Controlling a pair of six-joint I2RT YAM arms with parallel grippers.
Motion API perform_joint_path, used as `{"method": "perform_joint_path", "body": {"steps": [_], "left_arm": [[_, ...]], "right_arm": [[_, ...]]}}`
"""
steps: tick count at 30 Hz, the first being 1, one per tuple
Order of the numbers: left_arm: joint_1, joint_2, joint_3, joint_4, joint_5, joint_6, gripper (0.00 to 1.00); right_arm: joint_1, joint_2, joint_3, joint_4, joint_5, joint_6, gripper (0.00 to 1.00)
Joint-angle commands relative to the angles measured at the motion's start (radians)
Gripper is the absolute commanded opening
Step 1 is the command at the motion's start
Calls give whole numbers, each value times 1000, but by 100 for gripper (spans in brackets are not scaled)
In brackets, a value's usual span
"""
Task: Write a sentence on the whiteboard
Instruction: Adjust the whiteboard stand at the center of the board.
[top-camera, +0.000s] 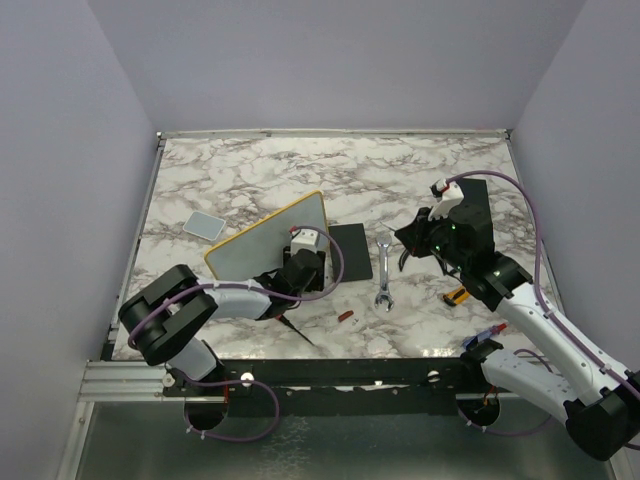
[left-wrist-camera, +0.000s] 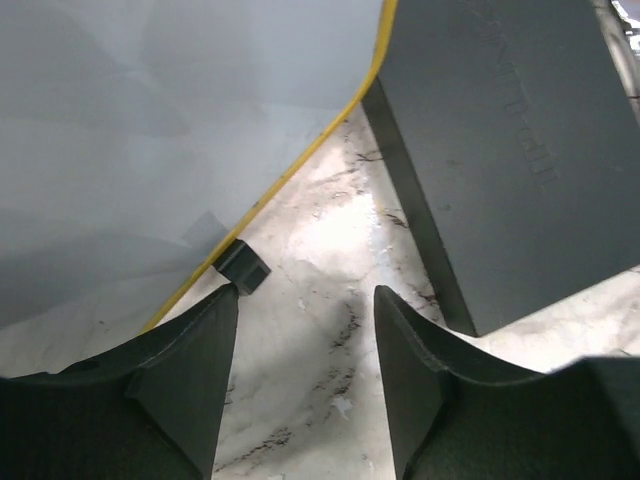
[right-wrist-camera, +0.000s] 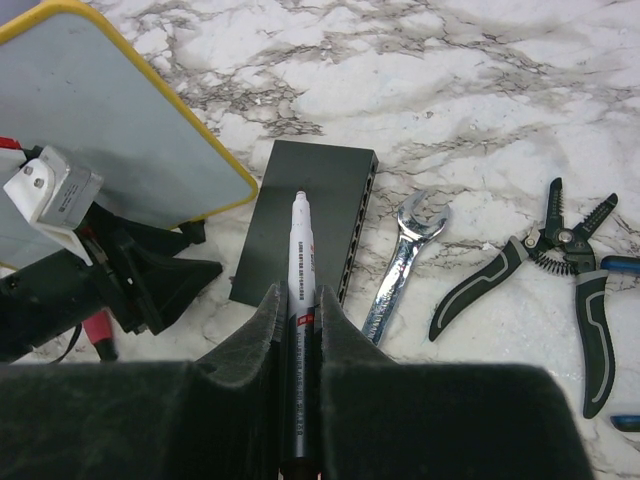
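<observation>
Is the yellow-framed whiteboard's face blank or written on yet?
Blank: the yellow-framed whiteboard shows a bare pale grey face, no pen strokes in any view.

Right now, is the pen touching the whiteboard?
Apart. In the right wrist view the marker, held in the right gripper, points over the black slab, well clear of the whiteboard.

The whiteboard (top-camera: 262, 240) has a pale grey face and a yellow frame; the slab (top-camera: 352, 252) at its 3 o'clock is black. The table (top-camera: 300, 170) is white marble, veined grey-brown. The marker (right-wrist-camera: 301, 250) is white with red print.
</observation>
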Motion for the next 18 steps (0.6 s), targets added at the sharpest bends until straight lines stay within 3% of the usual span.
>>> {"method": "perform_joint_path", "body": {"steps": [1,5,10,18], "left_arm": [[-10,-85,7,-21,101,27,60],[-10,-202,50,-204,204,70,68],[-7,-358,140,-453,330,115,71],[34,-362,525,-784,414,274,71]], "right_arm": [[1,-2,-8,24,26,5,1],[1,-2,-10,32,24,2,1],[1,-3,-21,48,22,2,1],[1,-8,-13,49,13,-4,1]]}}
